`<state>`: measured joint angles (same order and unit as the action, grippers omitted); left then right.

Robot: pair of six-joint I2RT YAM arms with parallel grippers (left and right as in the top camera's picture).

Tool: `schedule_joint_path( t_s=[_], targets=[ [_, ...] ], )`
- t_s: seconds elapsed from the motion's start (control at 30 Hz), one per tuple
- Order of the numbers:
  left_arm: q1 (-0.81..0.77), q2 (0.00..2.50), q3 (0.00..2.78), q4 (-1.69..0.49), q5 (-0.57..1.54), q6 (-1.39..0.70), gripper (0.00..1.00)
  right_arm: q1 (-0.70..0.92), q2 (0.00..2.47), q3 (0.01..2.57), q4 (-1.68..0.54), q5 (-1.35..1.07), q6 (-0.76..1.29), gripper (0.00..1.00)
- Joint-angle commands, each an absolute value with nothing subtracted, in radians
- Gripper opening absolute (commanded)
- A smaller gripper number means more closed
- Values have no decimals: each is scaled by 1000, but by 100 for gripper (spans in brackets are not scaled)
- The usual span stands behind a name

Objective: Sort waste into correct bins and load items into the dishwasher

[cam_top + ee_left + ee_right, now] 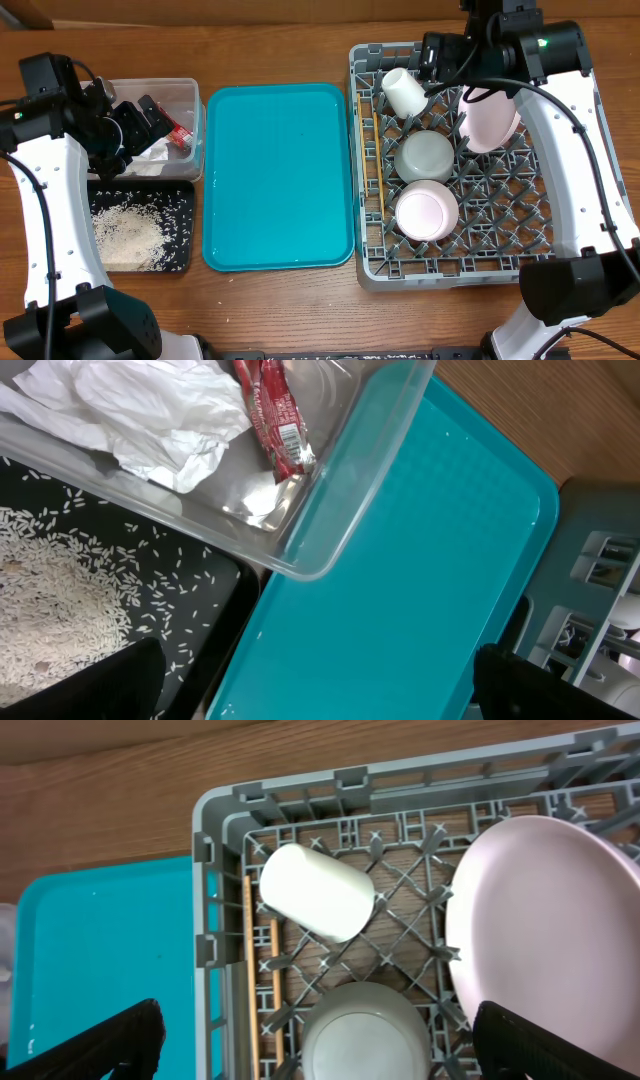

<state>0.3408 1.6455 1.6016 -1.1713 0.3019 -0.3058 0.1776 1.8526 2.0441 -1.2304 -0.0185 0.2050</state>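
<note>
The grey dish rack (480,250) holds the white cup (405,92) on its side, the pink plate (490,118) leaning, two pale bowls (424,157) (427,211) upside down and the chopsticks (378,165) along its left wall. The clear tub (190,150) holds the white napkin (150,410) and the red-and-white wrapper (272,410). The black tray (185,230) holds rice (125,235). My left gripper (315,685) is open and empty above the tub's corner. My right gripper (320,1040) is open and empty above the rack's far part, near the white cup.
A large teal tray (278,175) lies between the bins and the rack, with a few stray rice grains on it (262,630). Bare wooden table runs along the far edge and front.
</note>
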Motion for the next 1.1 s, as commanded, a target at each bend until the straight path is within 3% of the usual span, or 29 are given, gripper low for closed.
schedule_joint_path(
  t_s=[0.0,0.4,1.07],
  targets=[
    [338,1623,1618,-1170,299,-284,100,176,1837,2062,-1227,-39,205,100],
    [338,1623,1618,-1170,299,-284,100,176,1811,2061,-1227,-39,205,100],
    [338,1623,1618,-1170,299,-284,100,175,1237,2021,-1227,-15,205,100]
  ],
)
